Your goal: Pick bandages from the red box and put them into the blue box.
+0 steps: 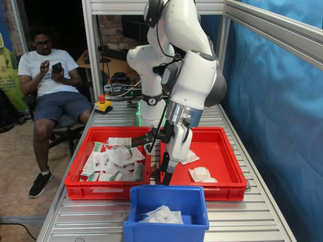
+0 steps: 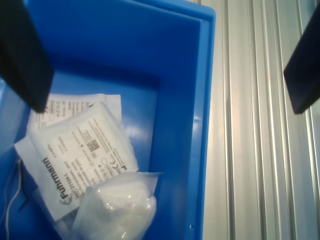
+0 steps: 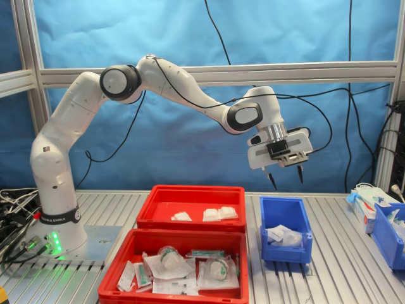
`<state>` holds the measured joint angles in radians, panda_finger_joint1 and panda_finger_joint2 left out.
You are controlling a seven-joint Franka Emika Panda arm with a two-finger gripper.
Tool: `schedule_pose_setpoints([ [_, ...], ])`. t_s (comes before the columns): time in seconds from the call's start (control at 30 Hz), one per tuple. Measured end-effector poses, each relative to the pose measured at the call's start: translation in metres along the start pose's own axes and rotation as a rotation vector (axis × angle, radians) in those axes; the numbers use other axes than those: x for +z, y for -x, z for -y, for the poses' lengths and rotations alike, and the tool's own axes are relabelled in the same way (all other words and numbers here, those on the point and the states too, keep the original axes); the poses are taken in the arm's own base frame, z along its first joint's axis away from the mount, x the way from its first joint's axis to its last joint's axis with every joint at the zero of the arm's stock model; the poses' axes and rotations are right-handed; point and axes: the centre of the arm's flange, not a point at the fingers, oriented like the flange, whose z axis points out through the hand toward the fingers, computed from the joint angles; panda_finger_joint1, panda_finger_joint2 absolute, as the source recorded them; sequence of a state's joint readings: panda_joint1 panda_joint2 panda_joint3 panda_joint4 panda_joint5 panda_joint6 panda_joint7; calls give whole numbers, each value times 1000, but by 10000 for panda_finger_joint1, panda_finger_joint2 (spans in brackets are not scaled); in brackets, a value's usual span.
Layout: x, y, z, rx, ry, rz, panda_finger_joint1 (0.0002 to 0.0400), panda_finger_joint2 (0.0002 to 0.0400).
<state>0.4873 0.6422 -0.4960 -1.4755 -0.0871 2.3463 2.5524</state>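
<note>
My gripper [image 3: 286, 180] is open and empty, hanging above the blue box [image 3: 285, 253]; in the first exterior view it [image 1: 165, 179] is just over the box's back rim [image 1: 166, 190]. In the wrist view the two dark fingers [image 2: 22, 50] frame the blue box [image 2: 180, 125], which holds a puffy white bandage [image 2: 120, 205] and a printed flat packet [image 2: 75, 150]. The red box [image 1: 227, 189] with plain white bandages [image 1: 201, 174] lies behind the blue box; in the second exterior view it [image 3: 190, 223] is the far crate, holding three bandages [image 3: 212, 215].
The twin red crate [image 1: 106, 190] of green-marked packets [image 3: 174, 266] sits beside the red box. A person [image 1: 48, 80] sits beyond the table's far left in the first exterior view. A red stop button [image 1: 103, 105] is by the arm's base. Another blue bin [image 3: 389, 231] stands at the second exterior view's right.
</note>
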Motion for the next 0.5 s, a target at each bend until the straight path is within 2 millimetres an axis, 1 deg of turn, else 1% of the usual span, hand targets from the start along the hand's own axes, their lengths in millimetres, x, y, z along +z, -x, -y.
schedule_pose_setpoints([
  [0.33, -4, -4, 0, 5, 8, 3, 400, 400],
  [0.4, -6, -7, -1, 7, 15, 5, 400, 400],
  [0.5, -17, -13, -4, 14, 38, 19, 400, 400],
])
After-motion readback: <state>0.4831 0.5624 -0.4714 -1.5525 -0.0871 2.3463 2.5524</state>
